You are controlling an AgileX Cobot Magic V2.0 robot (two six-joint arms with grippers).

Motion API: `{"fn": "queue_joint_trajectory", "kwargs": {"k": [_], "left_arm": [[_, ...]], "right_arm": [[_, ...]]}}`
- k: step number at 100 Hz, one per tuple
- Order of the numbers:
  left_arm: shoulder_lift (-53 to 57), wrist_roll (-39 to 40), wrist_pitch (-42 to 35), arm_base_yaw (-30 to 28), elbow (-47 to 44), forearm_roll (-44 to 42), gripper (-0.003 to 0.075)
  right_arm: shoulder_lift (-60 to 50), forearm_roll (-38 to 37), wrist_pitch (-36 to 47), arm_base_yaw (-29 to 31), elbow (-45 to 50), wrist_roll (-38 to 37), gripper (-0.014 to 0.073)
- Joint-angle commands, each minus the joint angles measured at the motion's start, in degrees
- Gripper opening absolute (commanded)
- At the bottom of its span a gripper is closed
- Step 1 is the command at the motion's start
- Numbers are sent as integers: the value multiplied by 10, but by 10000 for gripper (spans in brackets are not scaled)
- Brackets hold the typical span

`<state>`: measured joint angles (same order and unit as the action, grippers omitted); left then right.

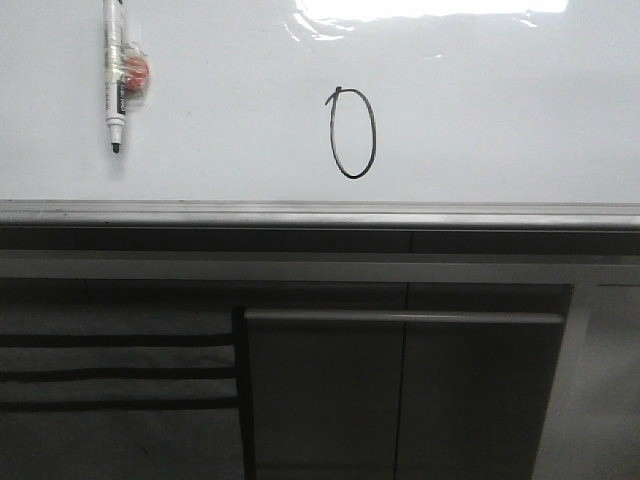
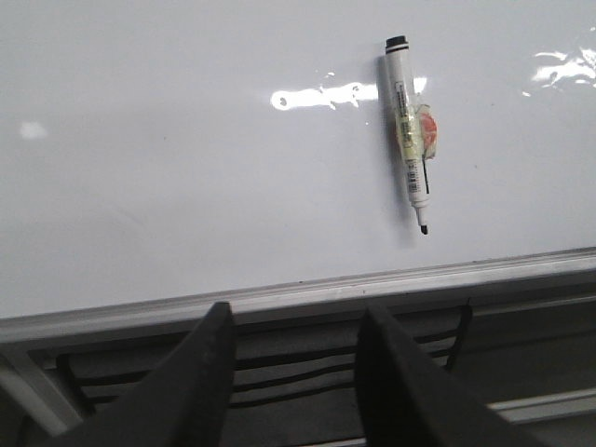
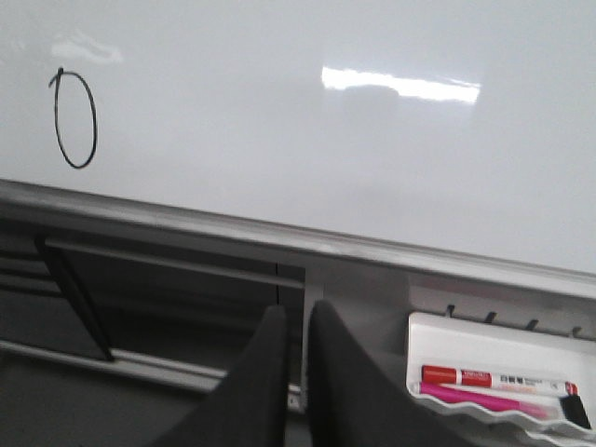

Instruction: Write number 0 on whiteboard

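Observation:
The number 0 (image 1: 352,134) is a thin black tall oval with a small tail at its upper left, drawn on the glossy whiteboard (image 1: 500,110). It also shows in the right wrist view (image 3: 74,118). A black marker (image 1: 118,75) hangs uncapped on the board at the far left, tip down, also in the left wrist view (image 2: 409,130). My left gripper (image 2: 293,321) is open and empty, below the board's grey rail (image 2: 279,300). My right gripper (image 3: 295,317) is shut and empty, below the rail (image 3: 279,237). Neither gripper shows in the front view.
Grey cabinet panels (image 1: 400,390) lie below the rail (image 1: 320,213). A white tray (image 3: 494,372) holding a red marker (image 3: 494,378) and a pink marker (image 3: 484,399) hangs at the right under the rail. Glare strikes the board's top (image 1: 430,10).

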<state>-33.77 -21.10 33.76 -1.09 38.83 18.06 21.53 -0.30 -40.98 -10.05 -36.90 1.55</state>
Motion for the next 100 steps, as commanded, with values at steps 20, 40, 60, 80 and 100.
{"fn": "queue_joint_trajectory", "kwargs": {"k": [20,40,60,80,100], "left_arm": [[100,7,-149,158,-97,-45,-20],[113,16,-151,240,-110,-24,-20],[113,15,-157,256,-115,-28,-20],[157,14,-276,209,-151,-83,-20],[287,14,-315,115,-262,-49,-20]], "right_arm": [[-32,3,241,4,136,-7,-73],[-32,3,225,4,188,-7,-73],[-32,3,224,4,216,-7,-73],[-32,3,224,4,222,-7,-73],[-32,3,224,4,222,-7,-73]]}}
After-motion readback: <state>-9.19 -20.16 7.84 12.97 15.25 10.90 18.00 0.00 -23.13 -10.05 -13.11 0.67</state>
